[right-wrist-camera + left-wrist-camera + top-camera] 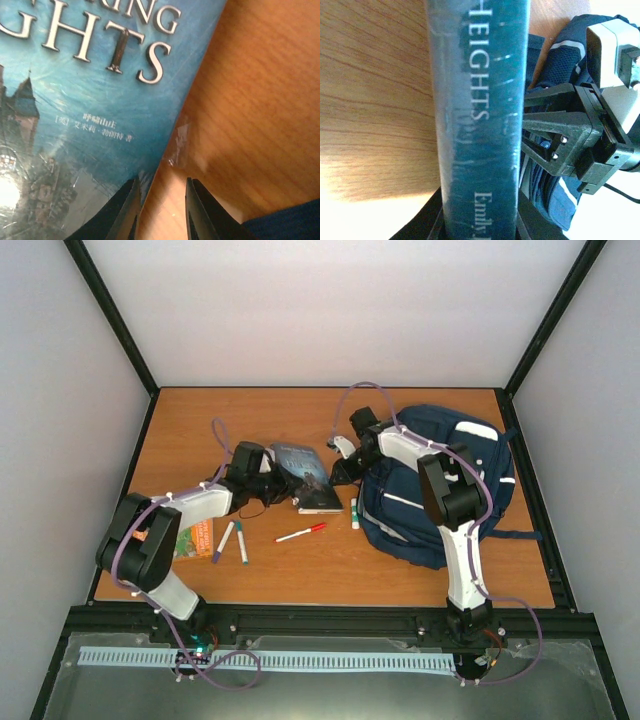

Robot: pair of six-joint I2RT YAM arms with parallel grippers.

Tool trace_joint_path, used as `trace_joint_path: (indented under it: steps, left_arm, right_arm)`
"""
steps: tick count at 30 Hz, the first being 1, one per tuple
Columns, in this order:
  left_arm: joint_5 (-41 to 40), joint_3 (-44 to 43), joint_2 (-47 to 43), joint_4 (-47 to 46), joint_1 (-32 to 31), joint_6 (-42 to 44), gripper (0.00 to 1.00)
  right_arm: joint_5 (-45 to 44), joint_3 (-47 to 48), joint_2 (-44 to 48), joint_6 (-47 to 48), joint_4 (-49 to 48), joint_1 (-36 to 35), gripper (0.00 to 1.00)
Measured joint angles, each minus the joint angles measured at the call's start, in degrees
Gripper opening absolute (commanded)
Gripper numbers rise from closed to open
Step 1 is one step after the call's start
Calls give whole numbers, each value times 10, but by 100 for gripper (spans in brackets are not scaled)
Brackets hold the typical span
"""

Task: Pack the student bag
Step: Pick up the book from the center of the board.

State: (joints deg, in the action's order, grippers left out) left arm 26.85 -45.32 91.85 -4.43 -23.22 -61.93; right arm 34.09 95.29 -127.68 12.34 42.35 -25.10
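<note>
The brown worktop holds everything. The student bag is the biggest thing on it. It lies flat on the right side, and the right arm reaches over it. I cannot tell if its zip is open. I see nothing inside it, so I think the packing has only just begun.

Next biggest is the book. It is dark blue and sits in the middle of the worktop, just left of the bag. The left gripper has its fingers pressed on both sides of the book's spine, so it is grasping the book. The right gripper is at the book's other side, between the book and the bag. Its fingers are only a little apart with bare wood in the gap, so they hold nothing. I think the book is the first thing to go in.

The smaller things wait on the worktop. There is an orange and green packet by the left arm. Next to it lie a purple marker and a green marker. A red pen lies in front of the book. A white marker lies just beside the bag. All of these are left to pack
</note>
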Motion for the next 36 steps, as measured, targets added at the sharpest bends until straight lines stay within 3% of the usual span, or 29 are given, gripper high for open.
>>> trace_joint_path:
  steps: [2,7,14,18,22,28,36]
  left_arm:
    - [-5,-6,-9,24,-1,10,1]
    - [-29,-59,-29,132,-3,81,1]
    - [-28,-176,-82,305,-3,240,1]
    - [0,-212,-112,371,-12,326,1]
    - [34,-216,-149,449,-60,420,1]
    - [59,-211,-182,534,-154,510,1]
    - [73,-172,-225,566,-217,530,1]
  right_arm:
    - [-8,-5,7,-3,6,-4,32]
    - [-17,-24,67,-7,28,-7,39]
    - [34,-32,285,18,55,92,52]
    - [62,-53,403,74,78,143,69]
    - [92,-99,515,172,124,148,84]
    - [141,-145,577,316,217,148,84]
    - [237,-199,562,438,312,140,82]
